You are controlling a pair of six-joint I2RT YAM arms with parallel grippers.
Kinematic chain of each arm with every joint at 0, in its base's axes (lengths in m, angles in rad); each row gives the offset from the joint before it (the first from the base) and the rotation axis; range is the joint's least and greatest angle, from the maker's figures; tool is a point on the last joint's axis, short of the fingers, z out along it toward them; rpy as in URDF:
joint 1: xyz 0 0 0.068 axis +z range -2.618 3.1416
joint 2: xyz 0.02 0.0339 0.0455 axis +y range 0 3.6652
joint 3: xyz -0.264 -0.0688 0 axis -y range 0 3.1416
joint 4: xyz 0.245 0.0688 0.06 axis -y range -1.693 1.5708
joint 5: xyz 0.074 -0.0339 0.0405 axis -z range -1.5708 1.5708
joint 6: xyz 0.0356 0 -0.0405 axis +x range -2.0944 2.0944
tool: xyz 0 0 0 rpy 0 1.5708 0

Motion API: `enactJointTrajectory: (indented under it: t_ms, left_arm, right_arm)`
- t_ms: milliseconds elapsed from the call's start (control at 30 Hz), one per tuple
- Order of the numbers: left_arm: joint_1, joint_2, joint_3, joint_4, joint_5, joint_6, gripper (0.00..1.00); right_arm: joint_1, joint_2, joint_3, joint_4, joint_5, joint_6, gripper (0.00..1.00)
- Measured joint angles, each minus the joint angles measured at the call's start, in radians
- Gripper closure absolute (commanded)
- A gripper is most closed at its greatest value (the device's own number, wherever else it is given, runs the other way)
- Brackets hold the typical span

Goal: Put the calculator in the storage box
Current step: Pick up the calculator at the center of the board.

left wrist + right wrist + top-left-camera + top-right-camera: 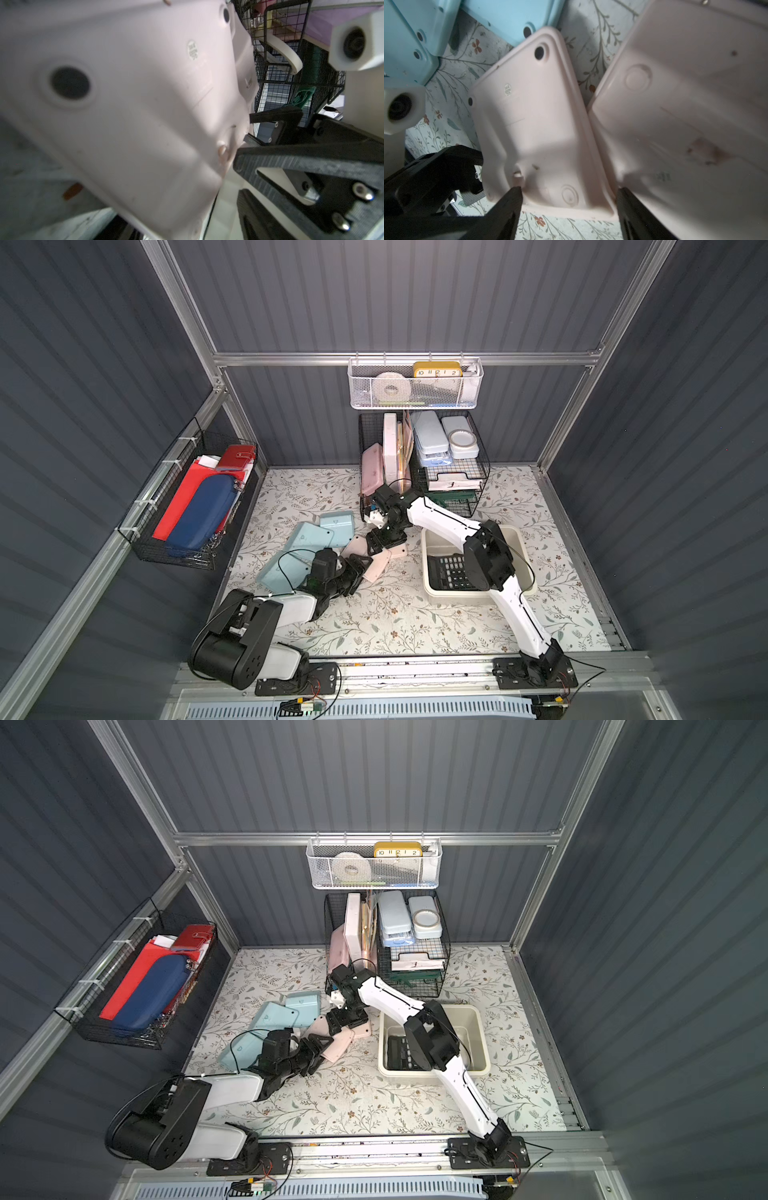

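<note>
A pink calculator (533,116) lies face down on the floral table, mostly hidden under both grippers in both top views (356,546) (318,1027). My right gripper (569,193) (384,541) reaches down over its near end. The jaws stand apart, one fingertip over the back by a small nub and the other at the side edge. My left gripper (360,563) sits against the same calculator (133,104). It fills the left wrist view. The cream storage box (457,598) (411,1078) stands to the right with a black calculator (446,572) inside.
Several blue calculators (320,539) and one more pink one (376,568) (685,104) crowd around the grippers. My right arm (486,556) spans the box. Black wire baskets (453,477) stand at the back, a white mesh basket (415,385) above, another basket (187,510) on the left wall.
</note>
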Motion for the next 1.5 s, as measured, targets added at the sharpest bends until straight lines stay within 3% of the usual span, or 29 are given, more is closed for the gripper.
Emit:
enactJointTrajectory:
  t_ms: [400, 667, 800, 900, 1133, 1333, 1500]
  left_arm:
    - [0.003, -0.254, 0.064, -0.202, -0.007, -0.002, 0.63]
    - [0.005, -0.219, 0.135, -0.27, -0.01, 0.029, 0.82]
    - [0.005, -0.192, 0.174, -0.311, -0.01, 0.055, 0.84]
    - [0.005, -0.193, 0.216, -0.365, -0.018, 0.065, 0.84]
    - [0.005, -0.274, 0.311, -0.482, -0.039, 0.072, 0.83]
    - [0.005, -0.266, 0.415, -0.578, -0.002, 0.069, 0.89]
    - [0.005, -0.232, 0.594, -0.704, 0.037, 0.05, 0.89]
  right_arm:
    - [-0.006, -0.195, -0.202, 0.13, -0.077, 0.053, 0.22]
    - [-0.018, -0.427, -0.358, 0.222, -0.054, 0.084, 0.13]
    - [-0.017, -0.549, -0.465, 0.275, -0.026, 0.095, 0.01]
    - [-0.017, -0.64, -0.557, 0.312, 0.005, 0.089, 0.01]
    - [0.02, -0.878, -0.805, 0.439, 0.134, 0.019, 0.01]
    - [0.134, -1.057, -1.004, 0.605, 0.325, -0.088, 0.01]
    - [0.252, -1.156, -1.174, 0.781, 0.526, -0.238, 0.01]
